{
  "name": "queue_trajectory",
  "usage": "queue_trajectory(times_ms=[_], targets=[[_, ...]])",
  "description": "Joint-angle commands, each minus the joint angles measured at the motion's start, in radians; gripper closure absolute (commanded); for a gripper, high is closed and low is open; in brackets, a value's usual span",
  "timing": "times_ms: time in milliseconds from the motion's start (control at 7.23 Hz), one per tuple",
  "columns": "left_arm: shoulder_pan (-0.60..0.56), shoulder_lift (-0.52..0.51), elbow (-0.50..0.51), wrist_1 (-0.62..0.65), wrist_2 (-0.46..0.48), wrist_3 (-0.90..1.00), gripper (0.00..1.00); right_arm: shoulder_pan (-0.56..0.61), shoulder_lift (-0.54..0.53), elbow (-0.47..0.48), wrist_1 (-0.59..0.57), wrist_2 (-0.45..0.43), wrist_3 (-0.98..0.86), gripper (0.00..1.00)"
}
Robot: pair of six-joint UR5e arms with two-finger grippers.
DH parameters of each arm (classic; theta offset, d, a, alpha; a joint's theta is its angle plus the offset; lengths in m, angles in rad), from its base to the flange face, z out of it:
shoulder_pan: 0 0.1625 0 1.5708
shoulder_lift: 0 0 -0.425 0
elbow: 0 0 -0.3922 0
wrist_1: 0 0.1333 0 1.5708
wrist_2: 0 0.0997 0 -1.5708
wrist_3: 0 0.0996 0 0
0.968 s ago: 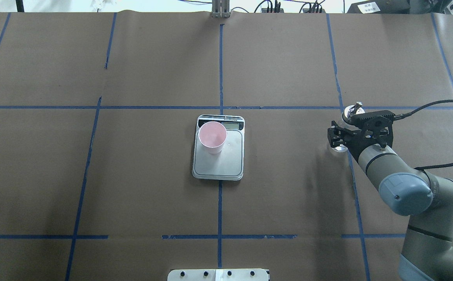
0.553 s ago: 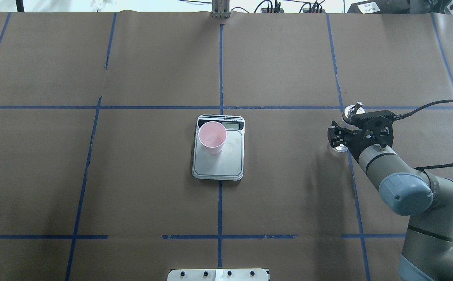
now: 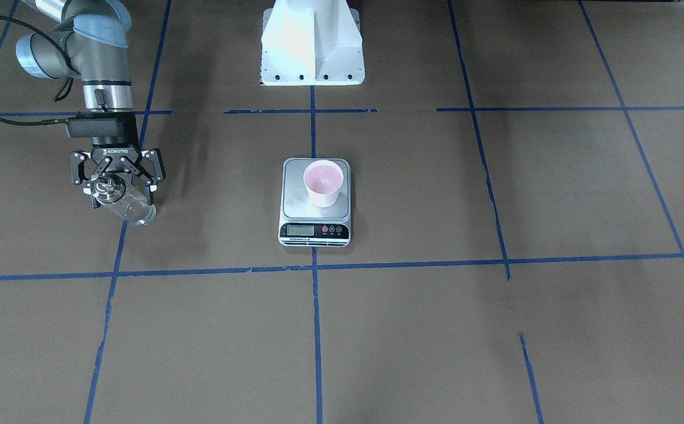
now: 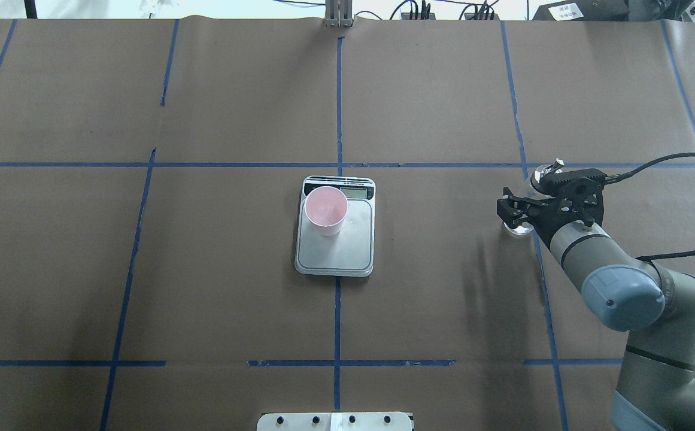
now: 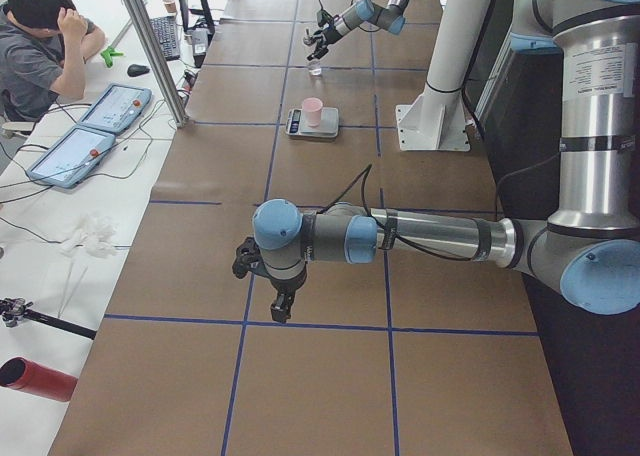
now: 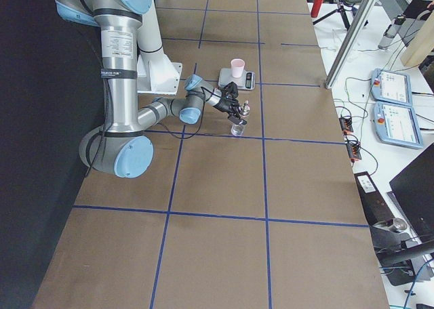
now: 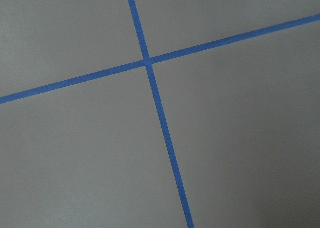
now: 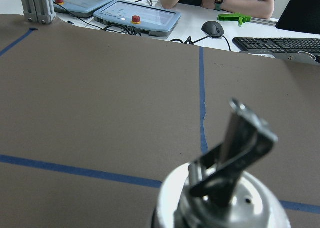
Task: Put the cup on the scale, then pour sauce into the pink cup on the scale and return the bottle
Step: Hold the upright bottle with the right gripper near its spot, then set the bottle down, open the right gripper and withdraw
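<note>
The pink cup (image 3: 323, 179) (image 4: 325, 209) stands upright on the far-left part of the scale's (image 3: 294, 203) (image 4: 347, 251) steel platform. The clear glass bottle (image 3: 132, 207) (image 6: 238, 126) stands on the table well to the scale's right in the overhead view. Its silver pourer cap (image 8: 235, 188) fills the bottom of the right wrist view. My right gripper (image 3: 122, 191) (image 4: 519, 200) is open, its fingers spread on either side of the bottle's neck. My left gripper (image 5: 262, 276) hangs over bare table far from the scale. I cannot tell its state.
The robot's white base (image 3: 312, 44) stands behind the scale. Blue tape lines (image 7: 150, 68) grid the brown table cover. A person (image 5: 45, 46) sits at a side desk with control tablets (image 5: 110, 106), a keyboard (image 8: 280, 44) and a mouse (image 8: 214, 29).
The right gripper's fingers have spread apart and let go of the bottle, whose cap shifted slightly. The cup and scale have not moved.
</note>
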Motion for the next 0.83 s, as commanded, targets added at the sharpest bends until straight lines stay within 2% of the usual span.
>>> queue_trajectory(times_ms=[0, 415, 691], targets=[[0.0, 0.0, -0.002, 0.0, 0.0, 0.0, 0.0, 0.0, 0.0, 0.002, 0.0, -0.003, 0.0, 0.0], [0.0, -0.002, -0.005, 0.0, -0.002, 0.0, 0.0, -0.005, -0.028, 0.011, 0.003, -0.005, 0.049, 0.0], [0.0, -0.002, -0.003, 0.0, 0.0, 0.0, 0.0, -0.041, -0.044, 0.017, 0.008, -0.043, 0.054, 0.0]])
